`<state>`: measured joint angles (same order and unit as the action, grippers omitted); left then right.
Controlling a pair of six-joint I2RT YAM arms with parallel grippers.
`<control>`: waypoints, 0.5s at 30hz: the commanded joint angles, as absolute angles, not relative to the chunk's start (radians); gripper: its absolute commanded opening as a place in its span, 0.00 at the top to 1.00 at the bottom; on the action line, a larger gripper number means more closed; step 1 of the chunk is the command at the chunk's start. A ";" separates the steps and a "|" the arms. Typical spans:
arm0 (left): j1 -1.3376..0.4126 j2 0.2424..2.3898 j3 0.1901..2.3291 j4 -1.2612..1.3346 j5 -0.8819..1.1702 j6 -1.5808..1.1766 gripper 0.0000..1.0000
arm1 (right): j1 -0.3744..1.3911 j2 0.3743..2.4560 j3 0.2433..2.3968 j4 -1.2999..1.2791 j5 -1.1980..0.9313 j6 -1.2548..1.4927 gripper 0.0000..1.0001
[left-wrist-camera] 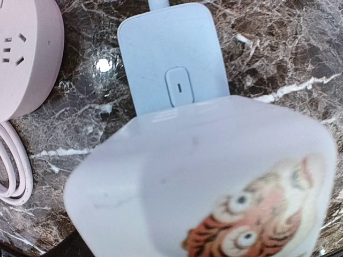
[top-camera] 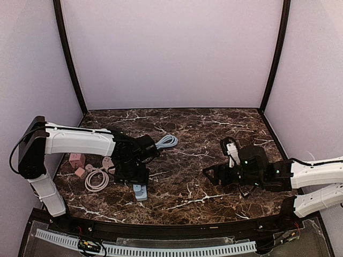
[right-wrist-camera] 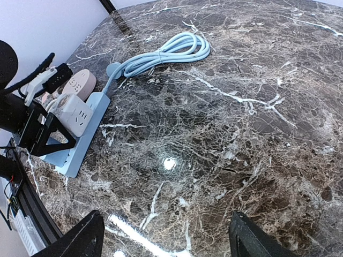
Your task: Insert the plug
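Observation:
A white cube plug adapter point(left-wrist-camera: 203, 176) with a cartoon tiger sticker fills the lower left wrist view. It sits on the light blue power strip point(left-wrist-camera: 166, 59), just in front of the strip's switch point(left-wrist-camera: 179, 85). My left gripper point(top-camera: 131, 172) is over the strip point(top-camera: 140, 191) and is open at the adapter; the adapter hides its fingers in its own view. The right wrist view shows the adapter point(right-wrist-camera: 75, 113) standing on the strip point(right-wrist-camera: 80, 152) beside the left gripper's black frame point(right-wrist-camera: 45, 134). My right gripper point(right-wrist-camera: 169, 241) is open and empty, well above the marble point(top-camera: 210, 174).
A round pale pink socket unit point(left-wrist-camera: 21, 53) lies left of the strip, with its coiled white cable point(top-camera: 96, 181). Two pink cube adapters point(top-camera: 76, 159) stand at the far left. The strip's blue cable coil point(top-camera: 166, 142) lies behind it. Walls enclose three sides of the table.

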<state>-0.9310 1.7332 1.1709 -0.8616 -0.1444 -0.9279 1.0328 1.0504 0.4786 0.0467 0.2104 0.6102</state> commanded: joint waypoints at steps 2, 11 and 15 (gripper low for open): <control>-0.954 1.698 1.220 -0.859 -0.142 -0.947 0.15 | 1.027 1.051 0.497 0.046 0.219 0.603 0.21; -0.945 1.716 1.277 -0.890 -0.224 -0.949 0.16 | 1.027 1.040 0.489 0.049 0.212 0.604 0.21; -0.921 1.777 1.309 -0.891 -0.265 -0.952 0.25 | 1.028 1.039 0.486 0.053 0.206 0.603 0.21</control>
